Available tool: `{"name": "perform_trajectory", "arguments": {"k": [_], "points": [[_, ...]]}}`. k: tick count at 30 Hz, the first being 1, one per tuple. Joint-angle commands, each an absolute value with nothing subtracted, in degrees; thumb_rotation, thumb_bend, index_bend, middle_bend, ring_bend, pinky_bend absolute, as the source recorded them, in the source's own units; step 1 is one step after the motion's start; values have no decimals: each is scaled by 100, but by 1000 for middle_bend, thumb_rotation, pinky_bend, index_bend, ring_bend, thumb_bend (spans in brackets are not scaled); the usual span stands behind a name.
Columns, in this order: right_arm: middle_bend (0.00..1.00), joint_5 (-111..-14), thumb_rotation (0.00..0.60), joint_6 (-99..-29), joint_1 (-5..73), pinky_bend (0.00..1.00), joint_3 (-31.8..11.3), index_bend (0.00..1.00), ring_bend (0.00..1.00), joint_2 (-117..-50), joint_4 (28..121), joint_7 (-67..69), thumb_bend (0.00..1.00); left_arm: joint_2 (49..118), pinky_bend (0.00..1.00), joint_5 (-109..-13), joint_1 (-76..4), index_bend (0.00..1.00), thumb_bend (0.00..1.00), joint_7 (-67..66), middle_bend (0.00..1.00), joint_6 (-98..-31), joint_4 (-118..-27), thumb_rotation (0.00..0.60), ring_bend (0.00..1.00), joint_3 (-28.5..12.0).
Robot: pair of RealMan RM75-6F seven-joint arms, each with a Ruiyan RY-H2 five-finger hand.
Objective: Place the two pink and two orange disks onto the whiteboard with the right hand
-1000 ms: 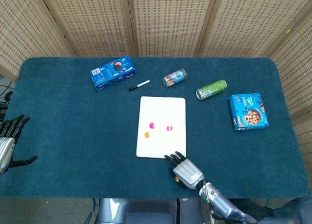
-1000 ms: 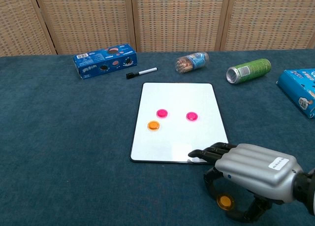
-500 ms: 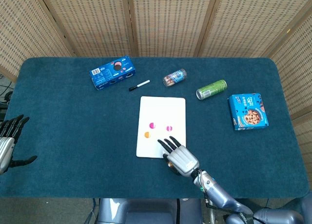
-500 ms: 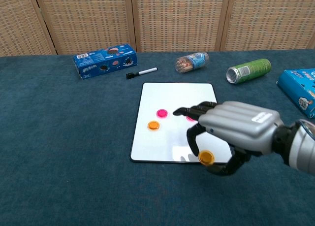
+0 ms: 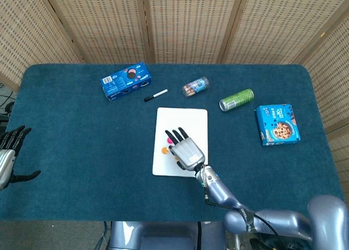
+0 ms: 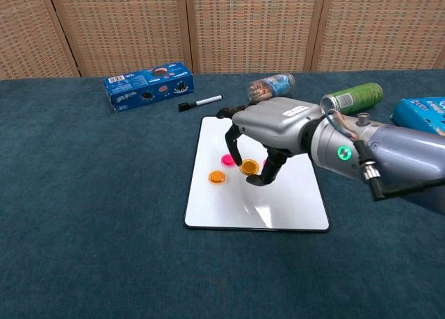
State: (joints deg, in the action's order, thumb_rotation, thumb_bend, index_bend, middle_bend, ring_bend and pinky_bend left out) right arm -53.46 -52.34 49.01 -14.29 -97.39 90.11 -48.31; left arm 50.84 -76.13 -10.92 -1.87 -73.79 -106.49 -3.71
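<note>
My right hand (image 6: pixel 270 133) hovers over the middle of the whiteboard (image 6: pixel 271 208) and pinches an orange disk (image 6: pixel 249 167) between thumb and a finger, just above the board. A second orange disk (image 6: pixel 217 176) lies on the board to its left. One pink disk (image 6: pixel 227 159) lies behind a finger; the other pink disk is almost wholly hidden by the hand. In the head view the right hand (image 5: pixel 185 150) covers the centre of the whiteboard (image 5: pixel 185 117), with the lying orange disk (image 5: pixel 164 150) beside it. My left hand (image 5: pixel 8 157) hangs with fingers apart at the far left edge, holding nothing.
Behind the board lie a black marker (image 6: pixel 199 101), a blue cookie box (image 6: pixel 148 85), a clear jar on its side (image 6: pixel 271 87) and a green can (image 6: pixel 351 99). Another blue cookie box (image 6: pixel 424 121) sits at the right edge. Wicker screens stand behind the table.
The right hand rose from the table's front edge with the orange disk and moved forward and left, from the board's near corner to over its middle. The left hand barely moved.
</note>
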Motion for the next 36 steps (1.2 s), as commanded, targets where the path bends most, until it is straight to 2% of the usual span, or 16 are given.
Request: {"name": "perform_trajectory", "arguments": {"k": [1, 18, 36], "points": [[0, -4798, 600, -5226, 5286, 0, -1563, 506, 0, -10147, 8486, -5155, 414, 5061, 0, -7559, -1118, 0, 0, -137, 0, -7332, -10626, 600, 0, -394], [0, -3970, 600, -5546, 5657, 0, -1446, 506, 0, -10541, 7980, -5381, 414, 5047, 0, -7535, -1161, 0, 0, -125, 0, -7260, -10624, 600, 0, -393], [0, -3715, 600, -5642, 5756, 0, -1247, 506, 0, -10643, 7822, -5332, 414, 5026, 0, -7543, -1157, 0, 0, -76, 0, -7263, -10622, 600, 0, -384]]}}
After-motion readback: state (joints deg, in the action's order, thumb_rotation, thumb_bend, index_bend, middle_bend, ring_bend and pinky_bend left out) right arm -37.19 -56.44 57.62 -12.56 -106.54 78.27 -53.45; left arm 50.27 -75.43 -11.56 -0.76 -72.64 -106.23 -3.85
